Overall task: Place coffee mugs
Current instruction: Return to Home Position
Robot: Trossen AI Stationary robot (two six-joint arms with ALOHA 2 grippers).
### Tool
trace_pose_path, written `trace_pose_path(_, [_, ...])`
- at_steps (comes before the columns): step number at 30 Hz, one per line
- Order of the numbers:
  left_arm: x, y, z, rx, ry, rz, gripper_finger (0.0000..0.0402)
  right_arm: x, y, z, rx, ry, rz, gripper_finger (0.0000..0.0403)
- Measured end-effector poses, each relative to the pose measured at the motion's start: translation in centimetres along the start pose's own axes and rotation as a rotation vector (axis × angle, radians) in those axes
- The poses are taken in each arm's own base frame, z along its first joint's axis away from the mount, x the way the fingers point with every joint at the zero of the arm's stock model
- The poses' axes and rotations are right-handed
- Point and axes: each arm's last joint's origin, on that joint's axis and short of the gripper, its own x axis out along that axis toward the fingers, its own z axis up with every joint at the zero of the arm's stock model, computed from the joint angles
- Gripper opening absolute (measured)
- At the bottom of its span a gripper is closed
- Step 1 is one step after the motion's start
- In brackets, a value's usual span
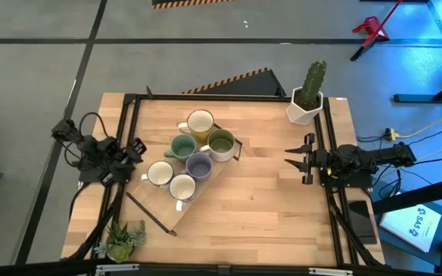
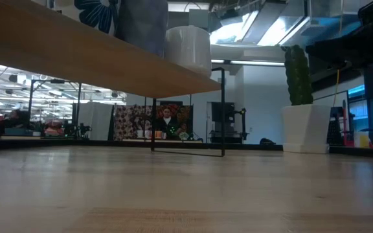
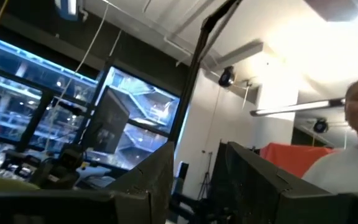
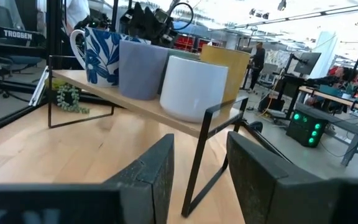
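Note:
Six mugs stand upright on a raised wooden board (image 1: 163, 211) with black wire legs in the table's left half: a mustard-yellow one (image 1: 199, 123), a white one with an olive inside (image 1: 221, 142), a teal one (image 1: 183, 146), a lavender one (image 1: 199, 164) and two white ones (image 1: 159, 173) (image 1: 183, 187). My left gripper (image 1: 134, 149) is open and empty at the board's left, tipped upward. My right gripper (image 1: 296, 158) is open and empty to the board's right, level, pointing at the mugs (image 4: 194, 87).
A white hexagonal cactus pot (image 1: 305, 103) stands at the far right corner. A small green plant (image 1: 125, 239) lies at the near left corner. Black frame rails (image 1: 330, 138) run along the table's sides. Bare wood (image 1: 267, 207) lies between the board and my right gripper.

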Motion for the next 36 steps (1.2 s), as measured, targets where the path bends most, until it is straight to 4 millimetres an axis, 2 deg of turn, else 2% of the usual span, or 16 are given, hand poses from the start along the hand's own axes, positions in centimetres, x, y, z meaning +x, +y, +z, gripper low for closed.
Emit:
trace_pose_path(4, [0.0,0.1,-0.5,0.04,0.052,-0.002,0.0142,0.0,0.0,-0.2,-0.009,0.017,0.004,0.0136])
trace_pose_path(11, [0.0,-0.1,0.1,0.053,-0.009,-0.025,0.0142,0.0,0.1,-0.3,-0.012,0.035,0.007,0.0136])
trace_pose_path(16, [-0.1,0.5,-0.6,0.11,0.049,0.144,0.0142,0.0,0.1,-0.4,-0.036,0.037,0.006,0.0136])
trace_pose_path(23, [-0.5,1.7,-0.7,0.233,0.043,0.544,0.0142,0.0,0.1,-0.4,-0.037,0.039,0.004,0.0136])
trace_pose_path(28, [-1.1,2.5,-1.8,0.269,0.124,0.782,0.0142,0.0,0.1,-0.4,-0.041,0.042,0.009,0.0136])
trace_pose_path(36, [-2.1,3.2,-4.0,0.245,0.282,0.851,0.0142,0.0,0.1,-0.4,-0.078,0.043,0.01,0.0136])
